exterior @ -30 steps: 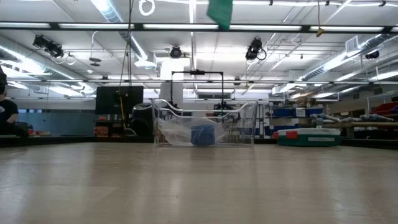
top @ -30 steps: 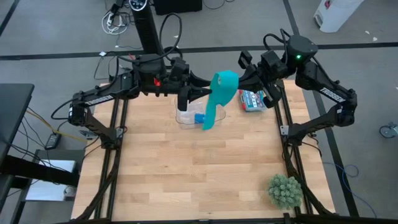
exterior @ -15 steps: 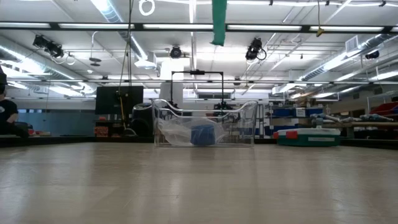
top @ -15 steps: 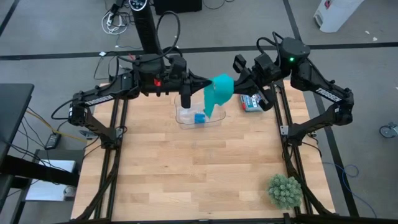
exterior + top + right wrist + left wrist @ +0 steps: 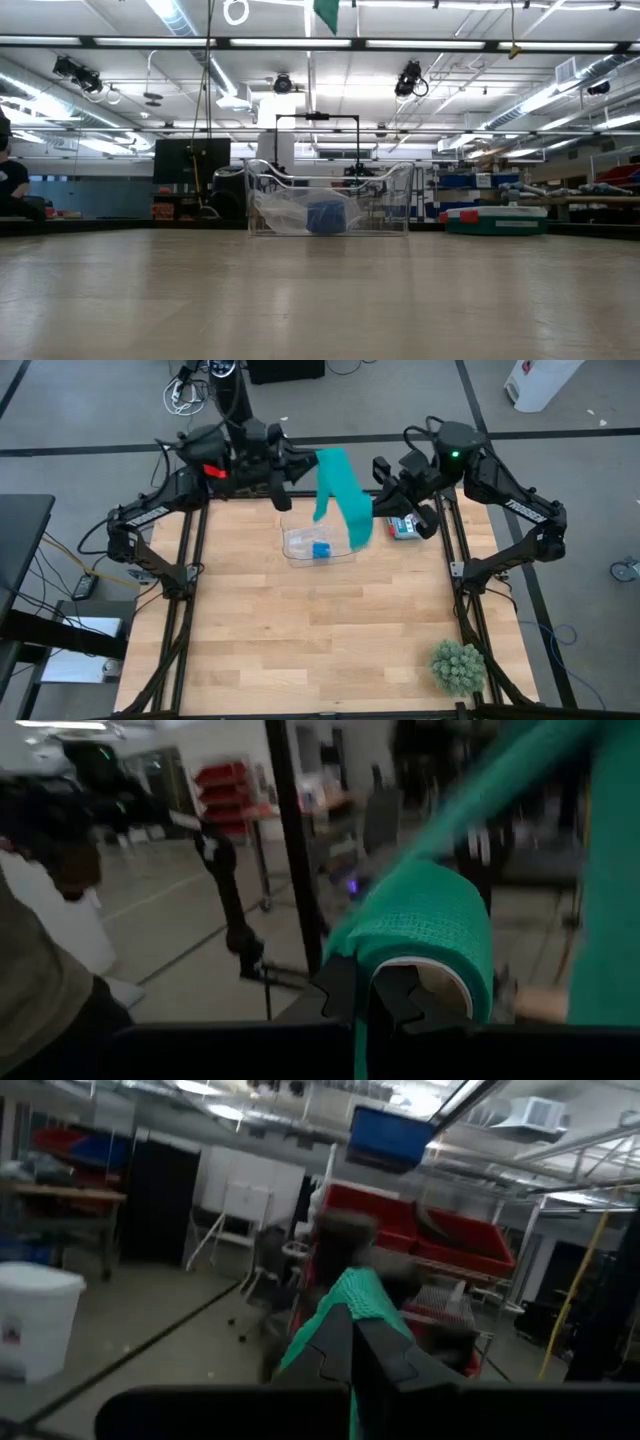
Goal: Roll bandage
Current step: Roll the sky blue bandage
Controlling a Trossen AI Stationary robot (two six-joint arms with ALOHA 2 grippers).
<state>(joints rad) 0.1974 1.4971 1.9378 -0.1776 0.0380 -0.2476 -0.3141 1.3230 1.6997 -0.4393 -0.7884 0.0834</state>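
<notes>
The work surface was a light wooden table set on a grey floor, with an open workshop of ceiling lights and shelving behind it in the low view. At the upper left of the high view the left gripper was raised above the table's far edge, its fingers closed on one end of the bandage; the left wrist view showed the teal fabric pinched between the two closed fingers and running away from them. From there the bandage ran rightward as a broad teal ribbon across the upper centre of the high view, sloping steeply down to the right, so its long axis lay more top to bottom than left to right between the two arms and wholly clear of the table. Below the ribbon stood a clear plastic container holding a small blue roll. In the low view only a small corner of the bandage showed at the top edge, confirming that it hung high in the air. At the upper right, the right gripper held the other end; in the right wrist view the fabric lay wound round a pale core gripped in the closed fingers. In my judgement the next winding depended on this line: the roll sat at the right jaws, the free length led leftward, and the right arm was the nearer to the coil.
</notes>
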